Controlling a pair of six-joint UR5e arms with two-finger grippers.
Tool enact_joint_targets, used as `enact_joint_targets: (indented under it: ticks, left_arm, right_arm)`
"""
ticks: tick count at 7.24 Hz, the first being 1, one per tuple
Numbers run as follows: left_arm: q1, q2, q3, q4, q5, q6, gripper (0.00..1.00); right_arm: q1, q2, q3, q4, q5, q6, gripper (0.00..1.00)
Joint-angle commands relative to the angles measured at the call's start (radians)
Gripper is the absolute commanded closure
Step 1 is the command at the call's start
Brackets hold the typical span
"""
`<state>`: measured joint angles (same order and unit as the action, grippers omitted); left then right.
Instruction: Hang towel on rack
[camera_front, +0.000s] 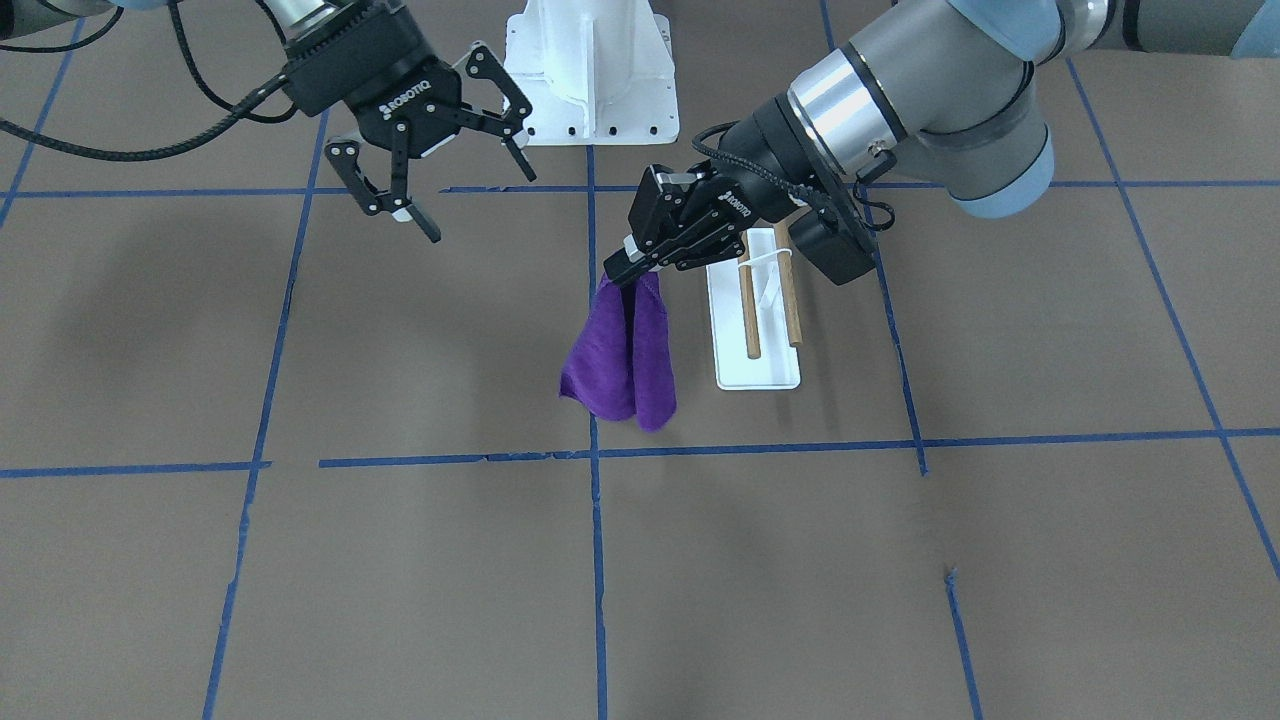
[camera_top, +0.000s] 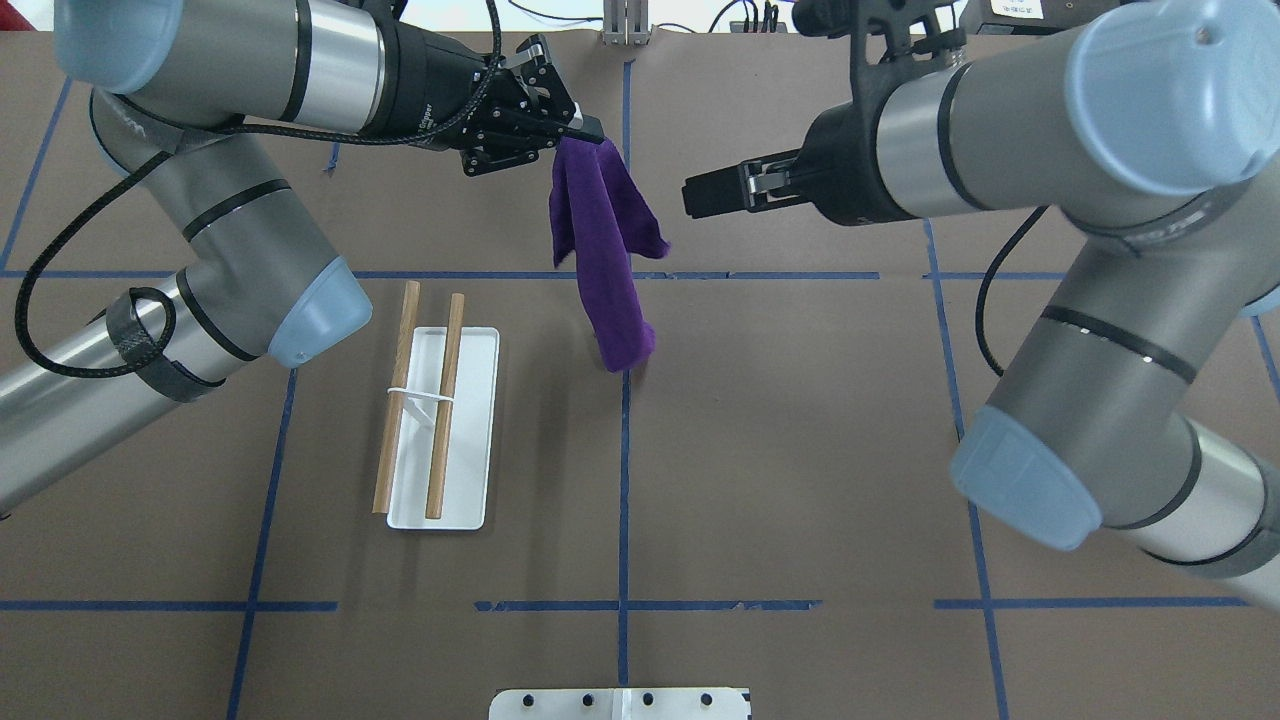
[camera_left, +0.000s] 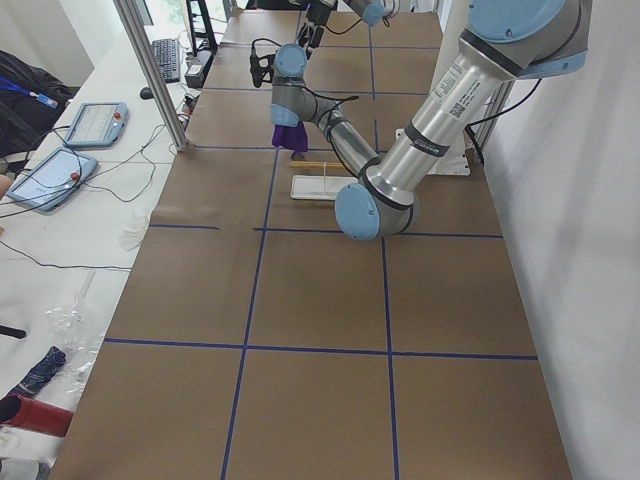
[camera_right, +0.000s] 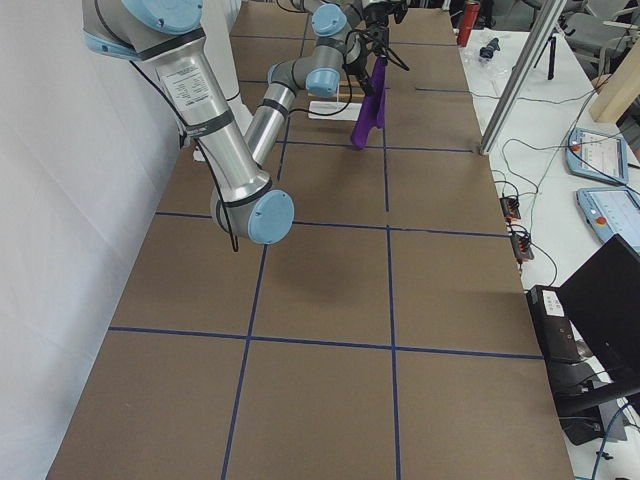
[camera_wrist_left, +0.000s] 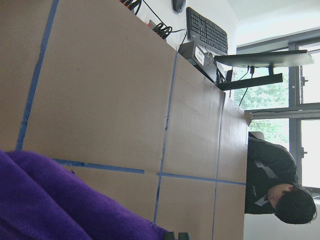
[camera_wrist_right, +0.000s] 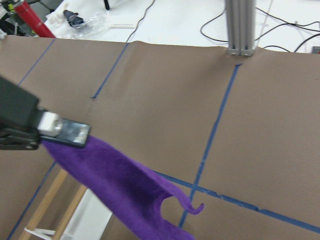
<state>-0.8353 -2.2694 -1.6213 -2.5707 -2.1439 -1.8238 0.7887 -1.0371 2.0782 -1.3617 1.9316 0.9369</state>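
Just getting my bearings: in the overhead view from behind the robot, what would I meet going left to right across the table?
rack → purple towel, hanging from the left gripper → right gripper, open

Front-facing camera: across table (camera_front: 400, 600), steep downward look, robot pedestal (camera_front: 590, 70) at top edge. Overhead camera: behind robot, looking forward and down, same pedestal at bottom edge. Both share rack (camera_front: 760, 375), towel (camera_front: 625, 350), blue tape grid (camera_front: 594, 500). Side cameras: high at table ends, far off, looking lengthwise. Left wrist camera: rolled sideways, towel very near. Right wrist camera: close on towel and left gripper (camera_wrist_right: 65, 131).
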Motion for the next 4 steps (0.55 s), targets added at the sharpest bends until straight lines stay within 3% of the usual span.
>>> enact_joint_targets:
  ticks: [1,3,4]
  left_arm:
    - [0.002,0.005,-0.113,0.108,0.013,-0.043,1.00]
    - [0.060,0.002,-0.315,0.397,0.151,-0.042,1.00]
    - [0.137,0.002,-0.391,0.500,0.276,-0.035,1.00]
  right_arm:
    - [0.215,-0.079,0.000,-0.135,0.218,-0.097,0.00]
    - [0.308,-0.170,0.011,-0.282,0.244,-0.318,0.00]
    - [0.337,-0.179,0.013,-0.365,0.244,-0.384,0.00]
